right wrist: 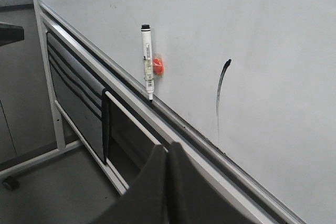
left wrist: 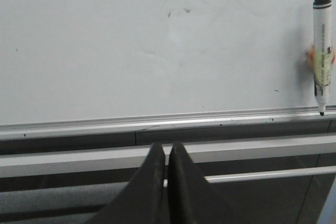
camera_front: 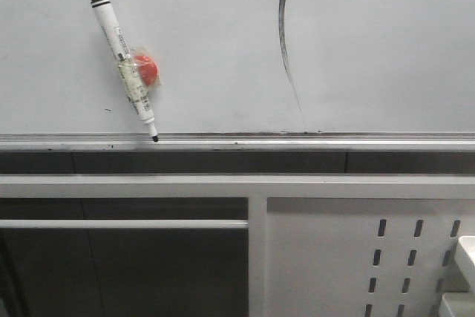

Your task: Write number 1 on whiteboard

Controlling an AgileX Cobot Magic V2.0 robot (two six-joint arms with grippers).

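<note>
The whiteboard (camera_front: 371, 50) fills the upper front view, with its silver ledge (camera_front: 297, 141) below. The number 1 (camera_front: 283, 27), a black stroke thick at its upper end and fading downward, is right of centre; it also shows in the right wrist view (right wrist: 222, 85). A white marker (camera_front: 124, 64) with a red-orange magnet (camera_front: 148, 70) sticks to the board at the left, tip down on the ledge. It shows in the left wrist view (left wrist: 322, 51) and right wrist view (right wrist: 147, 61). My left gripper (left wrist: 166, 146) and right gripper (right wrist: 167, 146) are shut and empty, away from the board.
Below the ledge runs a white metal frame (camera_front: 256, 213) with a horizontal bar (camera_front: 119, 223) and a perforated panel (camera_front: 386, 257) at the right. A white object (camera_front: 462, 272) sits at the lower right edge. A wheel (right wrist: 8, 182) of the stand is on the floor.
</note>
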